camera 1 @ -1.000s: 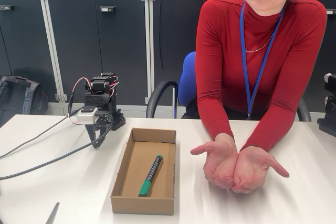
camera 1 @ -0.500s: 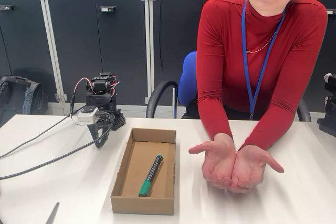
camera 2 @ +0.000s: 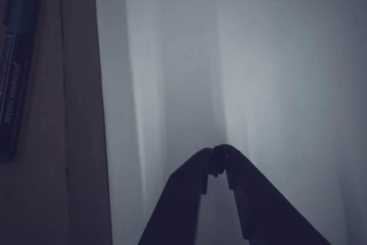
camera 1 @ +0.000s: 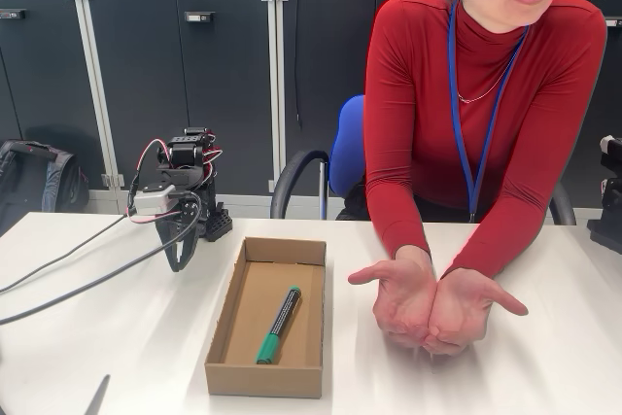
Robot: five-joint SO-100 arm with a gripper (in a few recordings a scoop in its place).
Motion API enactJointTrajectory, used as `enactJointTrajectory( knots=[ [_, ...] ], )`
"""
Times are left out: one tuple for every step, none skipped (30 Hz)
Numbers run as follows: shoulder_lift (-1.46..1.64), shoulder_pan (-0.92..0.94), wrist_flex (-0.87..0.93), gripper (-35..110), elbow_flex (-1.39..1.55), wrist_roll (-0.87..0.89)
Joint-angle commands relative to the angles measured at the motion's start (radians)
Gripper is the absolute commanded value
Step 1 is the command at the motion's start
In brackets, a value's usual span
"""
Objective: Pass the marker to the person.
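You have the white table (camera 1: 117, 357) carrying everything, and the person (camera 1: 481, 114) seated behind its far right edge, leaning in with both forearms on the top. Their hands (camera 1: 432, 306) are cupped together, palms up, resting near the right-hand middle of the table: that reads as a ready landing spot, held low and open so you can drop the marker in rather than thread it between fingers.

Next in size is the cardboard box (camera 1: 222, 339), a shallow open tray lying lengthwise at the table's middle, its near end close to the front edge. Its low walls keep the marker from rolling, but they also mean you must come down from above, not sweep in from the side.

Your arm sits toward the far left edge, folded low, with the gripper (camera 1: 182, 258) pointing down at bare table just left of the box's far corner. In the wrist view the gripper (camera 2: 218, 159) has its fingertips meeting, closed on nothing.

The marker (camera 1: 278, 325) lies flat on the box floor, slanted, green cap toward the front edge, untouched. In the wrist view the marker (camera 2: 12, 73) lies at the left edge, so you'd likely need to spread the fingers and swing toward the box first.
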Motion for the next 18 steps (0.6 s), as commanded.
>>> enactJointTrajectory(
  knots=[
    [-0.071, -0.015, -0.037, -5, -0.146, 0.041],
    [-0.1, -0.018, -0.04, -5, -0.179, 0.055],
    [-0.13, -0.02, -0.043, -5, -0.215, 0.071],
    [-0.16, -0.021, -0.043, -5, -0.255, 0.083],
    [-0.19, -0.026, -0.043, -5, -0.295, 0.095],
    [-0.221, -0.029, -0.043, -5, -0.337, 0.109],
    [-0.252, -0.031, -0.043, -5, -0.38, 0.12],
    [-0.282, -0.034, -0.041, -5, -0.423, 0.129],
    [-0.31, -0.037, -0.041, -5, -0.465, 0.14],
    [-0.339, -0.04, -0.041, -5, -0.506, 0.147],
    [-0.368, -0.041, -0.043, -5, -0.549, 0.155],
    [-0.396, -0.043, -0.044, -5, -0.591, 0.163],
    [-0.423, -0.044, -0.044, -5, -0.63, 0.172],
    [-0.449, -0.048, -0.048, -5, -0.669, 0.179],
    [-0.472, -0.051, -0.052, -5, -0.707, 0.186],
    [-0.494, -0.055, -0.06, -5, -0.742, 0.195],
    [-0.514, -0.061, -0.072, -5, -0.776, 0.206],
    [-0.537, -0.069, -0.089, -5, -0.811, 0.218]
  ],
)
